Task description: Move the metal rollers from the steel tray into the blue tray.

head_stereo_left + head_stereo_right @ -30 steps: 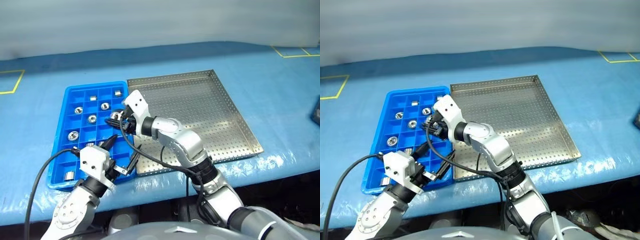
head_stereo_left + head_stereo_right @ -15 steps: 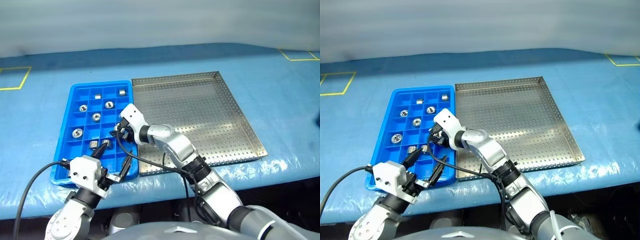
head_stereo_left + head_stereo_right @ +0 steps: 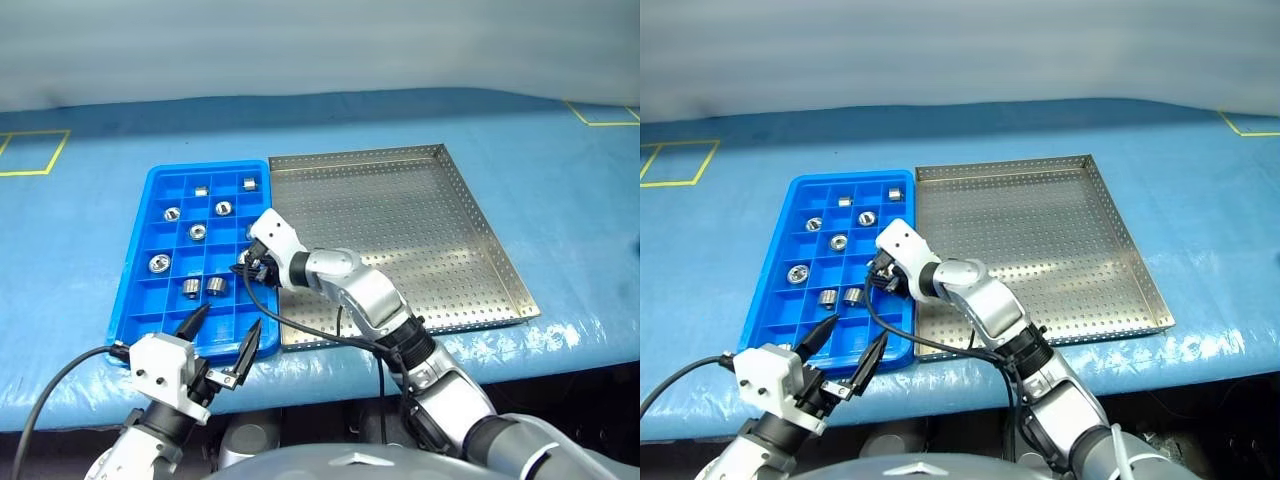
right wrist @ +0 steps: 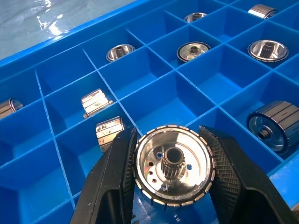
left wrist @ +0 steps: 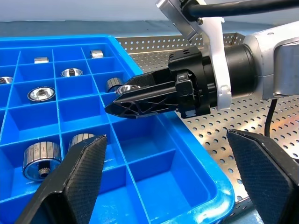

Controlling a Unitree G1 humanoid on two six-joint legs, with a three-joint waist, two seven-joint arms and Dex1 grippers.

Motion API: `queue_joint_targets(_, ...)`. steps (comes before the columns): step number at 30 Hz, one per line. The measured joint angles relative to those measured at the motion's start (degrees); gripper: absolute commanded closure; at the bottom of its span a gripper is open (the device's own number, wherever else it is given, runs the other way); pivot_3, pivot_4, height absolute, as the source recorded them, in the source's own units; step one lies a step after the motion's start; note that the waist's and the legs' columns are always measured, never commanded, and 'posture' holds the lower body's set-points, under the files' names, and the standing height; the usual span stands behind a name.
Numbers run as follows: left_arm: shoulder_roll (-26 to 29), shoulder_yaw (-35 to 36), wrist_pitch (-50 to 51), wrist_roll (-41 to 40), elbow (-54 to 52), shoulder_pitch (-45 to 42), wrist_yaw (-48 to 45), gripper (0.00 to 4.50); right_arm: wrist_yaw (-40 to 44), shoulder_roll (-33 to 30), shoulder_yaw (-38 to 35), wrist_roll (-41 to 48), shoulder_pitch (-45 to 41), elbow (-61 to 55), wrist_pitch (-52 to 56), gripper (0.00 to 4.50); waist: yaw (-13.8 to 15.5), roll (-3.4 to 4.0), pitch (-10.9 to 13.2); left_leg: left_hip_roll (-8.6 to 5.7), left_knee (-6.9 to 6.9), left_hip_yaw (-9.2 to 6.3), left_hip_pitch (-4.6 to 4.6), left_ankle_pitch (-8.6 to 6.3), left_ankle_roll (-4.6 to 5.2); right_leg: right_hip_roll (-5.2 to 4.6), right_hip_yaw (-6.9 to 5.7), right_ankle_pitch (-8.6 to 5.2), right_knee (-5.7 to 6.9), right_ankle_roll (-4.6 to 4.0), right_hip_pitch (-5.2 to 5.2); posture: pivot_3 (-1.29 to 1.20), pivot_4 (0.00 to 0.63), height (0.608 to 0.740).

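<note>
A: Trays?
B: Blue tray (image 3: 140, 262) sits on the worktop (image 3: 560, 190), touching the steel tray (image 3: 400, 225) on its right.
A: Rollers?
B: Metal rollers (image 3: 198, 232) lie in separate compartments, mostly far and middle rows, two side by side nearer me.
A: Pincers?
B: My right pincer (image 3: 243, 268) hangs over the blue tray's right column with one roller (image 4: 174, 166) between its fingers; my left pincer (image 3: 220, 335) is at the near edge.
</note>
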Motion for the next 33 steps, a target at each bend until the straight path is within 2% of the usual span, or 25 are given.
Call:
queue_joint_targets(5, 0.02, -0.02, 0.01, 0.0, 0.0, -0.39, 0.02, 0.0, 0.92, -0.93, 0.69, 0.14, 0.28, -1.72, 1.32, 2.79, 0.0, 0.0, 0.0, 0.0, 0.0, 0.0, 0.0, 0.0, 0.0, 0.0, -0.01, 0.0, -0.01, 0.0, 0.0, 0.4, 0.15, 0.74)
queue_joint_targets(12, 0.22, 0.01, 0.41, -0.05, 0.0, -1.82, 0.04, 0.0, 2.45, -1.57, 1.38, 1.26, 1.38, -4.18, 2.51, 0.52, -0.05, 0.0, 0.0, 0.0, 0.0, -0.01, 0.0, 0.0, 0.0, 0.0, -0.01, 0.0, 0.0, 0.0, 0.01, 0.37, 0.15, 0.74)
queue_joint_targets(14, 0.61, 0.05, 0.56, -0.12, 0.0, -2.34, -0.05, 0.0, 2.36, -1.62, 1.4, 1.36, 1.64, -4.91, 2.97, 0.02, -0.05, 0.0, 0.0, 0.0, 0.01, -0.02, 0.01, 0.0, 0.0, 0.0, -0.02, 0.0, 0.01, 0.0, 0.01, 0.36, 0.15, 0.74)
queue_joint_targets(19, 1.68, 0.67, 1.96, -0.65, 0.0, -5.02, -0.5, 0.0, 0.56, -1.78, 0.18, 1.35, 1.84, -5.92, 3.19, 0.02, -0.17, 0.0, 0.0, 0.0, 0.02, -0.04, 0.01, 0.01, -0.02, 0.0, -0.05, 0.0, 0.02, 0.0, 0.03, 0.3, 0.15, 0.74)
queue_joint_targets(27, 3.36, 1.21, 5.41, -2.82, 0.05, -10.46, -2.38, 0.0, -5.5, -3.2, -10.61, 1.6, 2.12, -7.15, 3.16, 0.02, -1.64, 0.0, 0.0, 0.01, -0.01, -0.04, -0.02, 0.03, -0.05, 0.0, -0.05, 0.01, 0.0, -0.02, 0.0, 0.24, 0.15, 0.74)
queue_joint_targets(33, 3.99, 1.25, 6.87, -3.51, 0.3, -12.82, -3.48, 0.0, -6.15, -7.1, -13.81, 1.98, 2.27, -7.87, 3.51, 0.02, -3.17, 0.0, 0.0, 0.01, 0.0, -0.03, -0.02, 0.03, -0.05, -0.02, -0.04, 0.01, 0.0, -0.03, 0.02, 0.22, 0.15, 0.74)
